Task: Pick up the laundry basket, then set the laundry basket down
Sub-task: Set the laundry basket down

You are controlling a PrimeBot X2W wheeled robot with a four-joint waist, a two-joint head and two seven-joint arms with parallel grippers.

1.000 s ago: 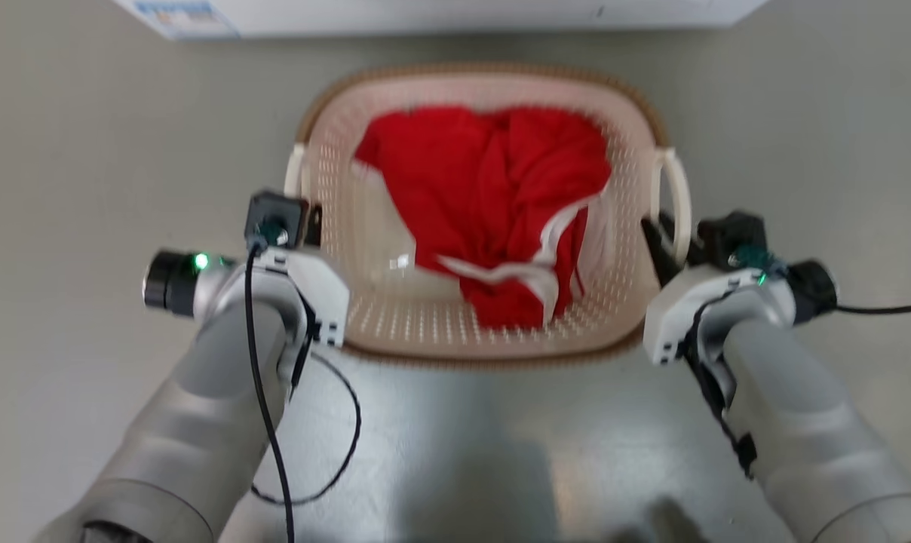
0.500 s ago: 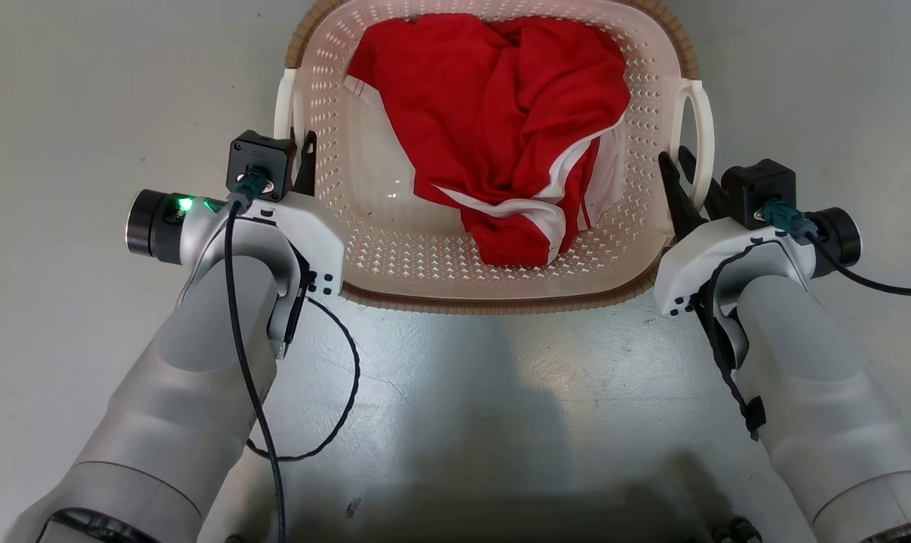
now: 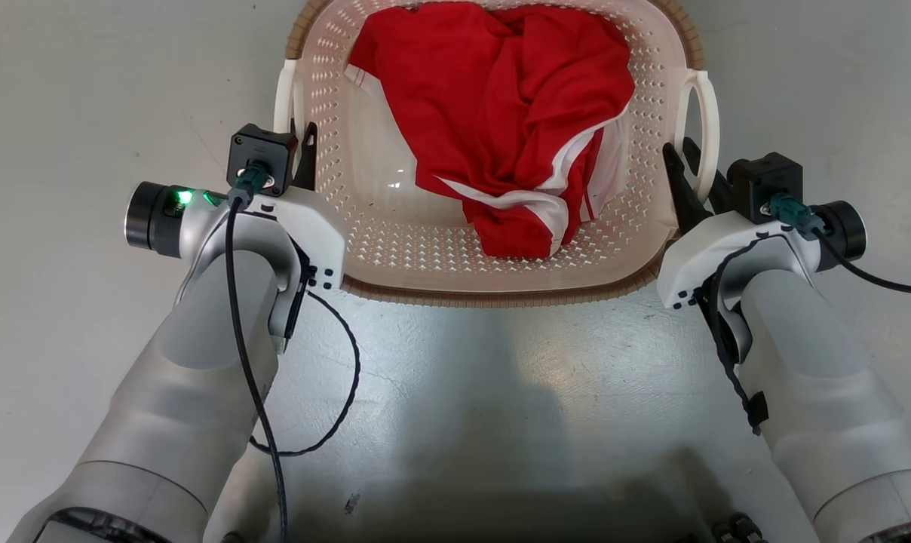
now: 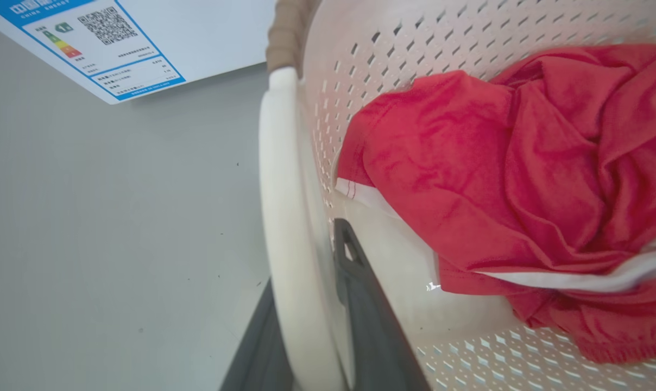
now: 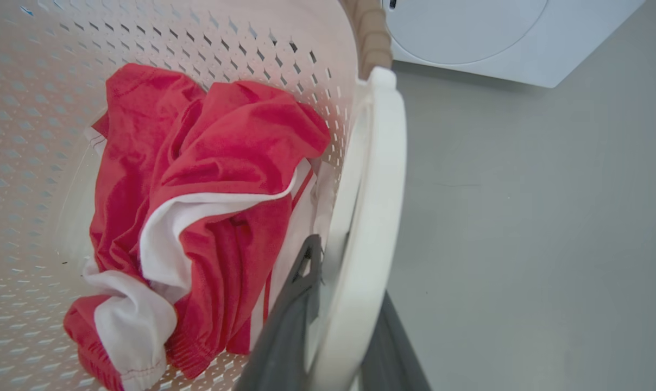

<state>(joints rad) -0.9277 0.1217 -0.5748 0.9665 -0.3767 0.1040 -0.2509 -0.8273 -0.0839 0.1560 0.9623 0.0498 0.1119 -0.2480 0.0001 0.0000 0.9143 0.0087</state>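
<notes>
The laundry basket [image 3: 501,296] is cream, perforated and brown-rimmed, and sits at the top middle of the head view with a red garment with white trim [image 3: 516,113] inside. My left gripper [image 3: 305,151] is shut on the left loop handle [image 3: 282,98], one dark finger inside the loop and one outside, as the left wrist view shows around the handle [image 4: 284,217]. My right gripper [image 3: 689,173] is shut on the right loop handle [image 3: 708,128] in the same way. In the right wrist view its fingers [image 5: 290,315] straddle the white handle [image 5: 377,190].
Grey floor [image 3: 501,415] surrounds the basket. A white washing machine [image 5: 485,38] stands beyond the basket's far side, with an energy label [image 4: 89,43] on its front. A black cable [image 3: 335,407] loops off my left forearm.
The head camera has tilted down, so the washing machine has left its top edge and the basket sits higher and larger. Both grippers stay shut on the handles.
</notes>
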